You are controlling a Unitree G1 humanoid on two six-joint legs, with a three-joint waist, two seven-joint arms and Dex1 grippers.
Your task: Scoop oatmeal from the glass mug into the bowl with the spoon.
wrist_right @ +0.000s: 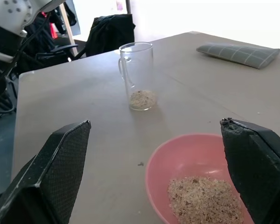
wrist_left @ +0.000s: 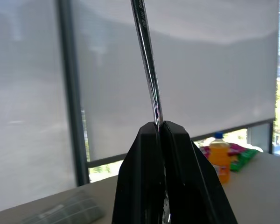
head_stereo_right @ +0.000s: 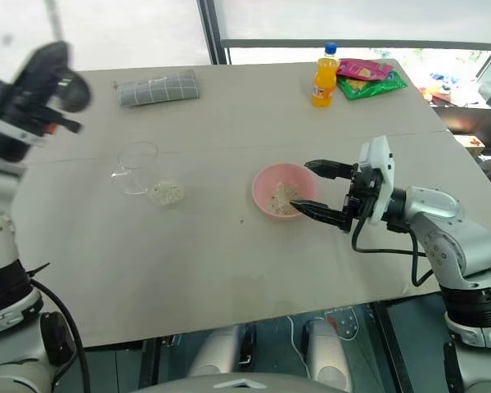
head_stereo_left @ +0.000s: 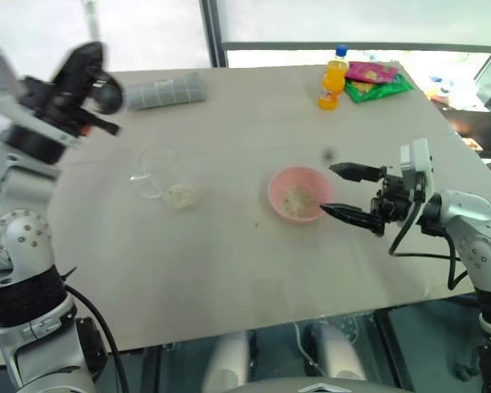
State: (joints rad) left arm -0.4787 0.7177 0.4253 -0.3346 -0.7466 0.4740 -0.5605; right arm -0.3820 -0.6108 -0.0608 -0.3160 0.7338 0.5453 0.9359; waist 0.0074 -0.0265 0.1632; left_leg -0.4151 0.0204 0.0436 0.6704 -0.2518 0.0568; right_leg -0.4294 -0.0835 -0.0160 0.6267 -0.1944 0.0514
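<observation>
Left eye view: the right gripper (head_stereo_left: 337, 191) hangs with fingers spread wide just beside the pink bowl (head_stereo_left: 298, 194), which holds oatmeal (head_stereo_left: 298, 201); the glass mug (head_stereo_left: 154, 170) stands well apart.

Left wrist view: the left gripper (wrist_left: 161, 125) pinches the spoon (wrist_left: 147, 60) handle between closed fingers.

Right wrist view: more flakes lie in the mug's bottom.
</observation>
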